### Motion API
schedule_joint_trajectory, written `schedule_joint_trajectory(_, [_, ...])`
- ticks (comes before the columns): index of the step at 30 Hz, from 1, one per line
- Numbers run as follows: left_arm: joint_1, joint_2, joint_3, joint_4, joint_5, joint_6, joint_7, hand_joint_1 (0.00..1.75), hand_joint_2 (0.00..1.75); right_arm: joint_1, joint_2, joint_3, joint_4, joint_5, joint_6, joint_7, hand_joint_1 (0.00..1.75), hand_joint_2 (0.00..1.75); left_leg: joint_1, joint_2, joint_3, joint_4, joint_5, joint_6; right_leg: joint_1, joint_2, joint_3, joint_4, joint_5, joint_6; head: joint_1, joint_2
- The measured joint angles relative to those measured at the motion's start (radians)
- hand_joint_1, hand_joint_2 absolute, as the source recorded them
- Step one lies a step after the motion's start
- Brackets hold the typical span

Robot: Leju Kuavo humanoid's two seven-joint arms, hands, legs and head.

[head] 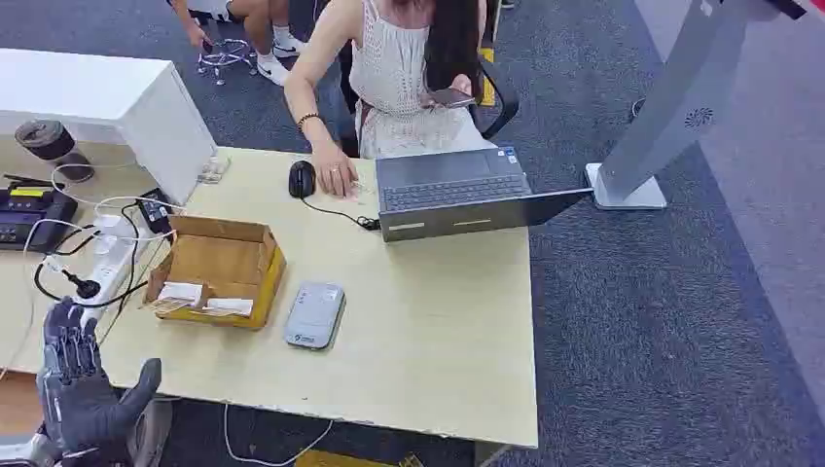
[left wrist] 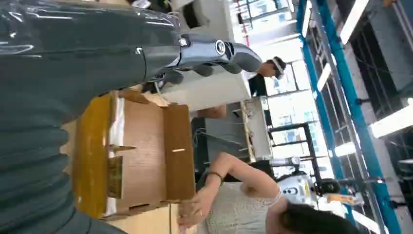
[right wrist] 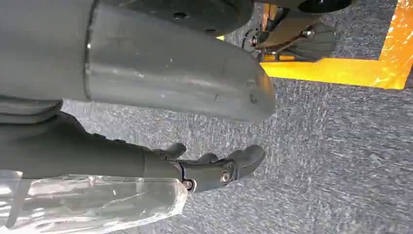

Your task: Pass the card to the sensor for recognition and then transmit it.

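Left hand (head: 83,389) empty, fingers spread, just short of the cardboard box (head: 222,268); its cards (head: 199,299) seem illegible; right hand (right wrist: 214,168) hangs empty.

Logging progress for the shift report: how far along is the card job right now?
Nothing looks done. The left hand is raised, open and empty at the table's near edge, short of the cardboard box holding the cards. The right hand hangs over carpet. Picking a card, presenting it at the grey sensor and passing it on remain.

No legible text or labels anywhere.
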State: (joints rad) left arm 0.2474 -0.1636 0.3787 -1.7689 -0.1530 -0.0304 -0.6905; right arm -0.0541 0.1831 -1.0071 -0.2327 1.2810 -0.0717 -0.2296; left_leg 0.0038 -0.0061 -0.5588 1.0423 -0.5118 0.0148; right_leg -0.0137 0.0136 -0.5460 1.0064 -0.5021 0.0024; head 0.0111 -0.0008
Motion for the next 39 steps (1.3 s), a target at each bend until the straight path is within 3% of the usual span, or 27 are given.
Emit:
schedule_joint_trajectory(7, [-0.081, 0.070, -0.123, 0.010, -0.109, 0.158, 0.018, 0.00, 1.75, -0.015, -0.001, 0.000, 0.011, 0.029, 0.004, 0.009, 0.00, 0.00, 0.000, 0.000, 0.000, 0.000, 0.000, 0.000, 0.000, 0.000, 0.000, 0.000, 0.000, 0.000, 0.000, 0.000])
schedule_joint_trajectory(15, [-0.226, 0.114, -0.216, 0.104, -0.284, 0.266, 0.098, 0.00, 1.75, -0.030, -0.001, 0.001, 0.018, 0.051, 0.019, 0.028, 0.00, 0.00, 0.000, 0.001, 0.000, 0.000, 0.001, 0.000, 0.000, 0.000, 0.000, 0.000, 0.001, -0.001, 0.000, 0.000])
schedule_joint_trajectory(31, [-0.524, 0.187, -0.384, 0.374, -0.632, 0.436, 0.293, 0.00, 1.75, -0.053, 0.000, 0.029, 0.022, 0.087, 0.044, 0.078, 0.00, 0.00, 0.000, 0.001, 0.000, 0.000, 0.002, 0.001, 0.000, 0.001, 0.000, 0.000, 0.001, 0.000, 0.000, 0.000])
schedule_joint_trajectory(39, [-0.541, 0.192, -0.392, 0.389, -0.650, 0.444, 0.303, 0.00, 1.75, -0.054, 0.000, 0.031, 0.022, 0.088, 0.047, 0.079, 0.00, 0.00, 0.000, 0.001, 0.000, 0.001, 0.002, 0.001, 0.000, 0.001, 0.000, 0.000, 0.001, 0.000, 0.000, 0.000])
